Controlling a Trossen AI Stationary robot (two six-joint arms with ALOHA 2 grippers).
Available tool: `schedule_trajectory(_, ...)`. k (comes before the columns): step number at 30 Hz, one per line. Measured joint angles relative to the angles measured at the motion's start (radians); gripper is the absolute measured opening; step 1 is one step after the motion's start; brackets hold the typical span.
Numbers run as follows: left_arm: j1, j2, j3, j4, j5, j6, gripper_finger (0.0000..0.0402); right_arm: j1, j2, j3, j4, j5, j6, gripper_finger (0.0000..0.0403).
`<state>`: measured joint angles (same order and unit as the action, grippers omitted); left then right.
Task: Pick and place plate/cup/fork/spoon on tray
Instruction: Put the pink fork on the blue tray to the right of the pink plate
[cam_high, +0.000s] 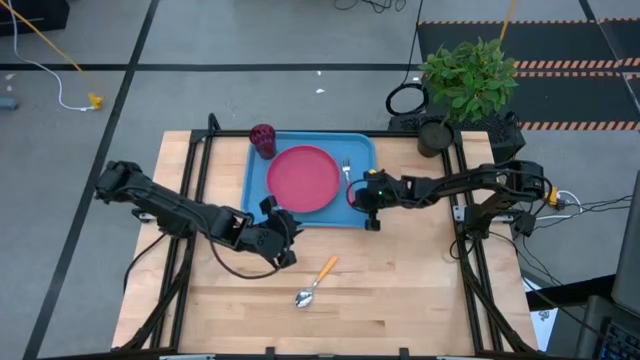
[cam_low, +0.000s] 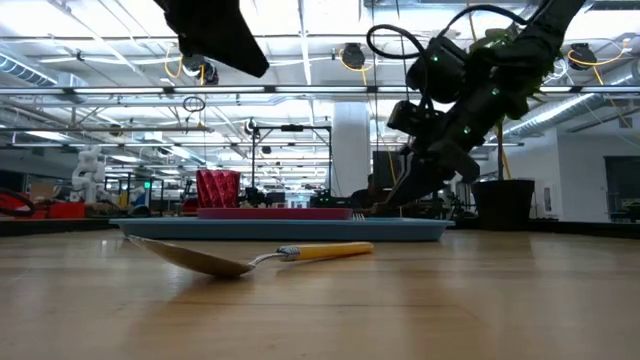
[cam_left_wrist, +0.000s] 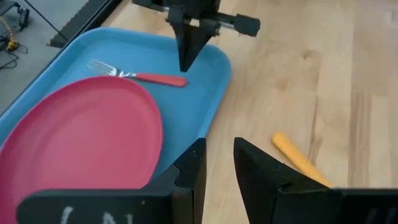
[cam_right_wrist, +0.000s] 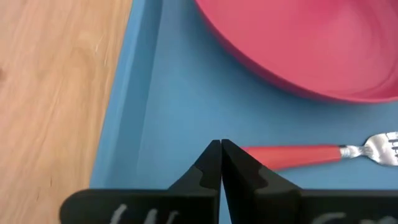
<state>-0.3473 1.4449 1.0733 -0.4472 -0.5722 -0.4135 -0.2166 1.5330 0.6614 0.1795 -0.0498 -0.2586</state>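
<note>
Tray: the large light blue rectangular plastic tray (cam_high: 362, 215) sits at the far middle of the wooden worktop (cam_high: 400, 300), carrying three of the four items.
Plate: the wide round flat pink-red plastic plate (cam_high: 302, 179) lies in the tray's middle.
Cup: the small dark red translucent plastic tumbler (cam_high: 263, 139) stands upright at the tray's far left corner.
Fork: the small fork with silver tines and a red-pink plastic handle (cam_right_wrist: 292, 155) lies flat on the tray floor beside the plate's right edge.
Spoon: the small spoon with a silver bowl and an orange-yellow plastic handle (cam_high: 316, 281) lies on bare wood, well in front of the tray; it looks like the only piece left to move.
Right tool (cam_right_wrist: 220, 163): fingers pressed together, holding nothing, tips just above the fork handle's end by the tray's near right corner.
Left tool (cam_left_wrist: 216, 163): parted a little, empty, over the tray's front rim, nearer the spoon.
Doing it well: lift the right tool straight up so it does not drag the fork. For the spoon, widen the left tool, straddle the handle across its width, pinch low against the wood, then set it in the free strip of tray.
</note>
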Motion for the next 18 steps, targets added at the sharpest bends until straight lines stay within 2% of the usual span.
schedule_trajectory(10,0.000,0.011,0.001,0.084,-0.004,-0.015,0.0085,-0.047,0.000,-0.095,0.184,-0.004,-0.025,0.0000)
schedule_trajectory(18,0.008,0.011,0.001,0.194,-0.005,0.039,0.0085,-0.055,0.009,-0.098,0.180,-0.007,0.030,0.0000)
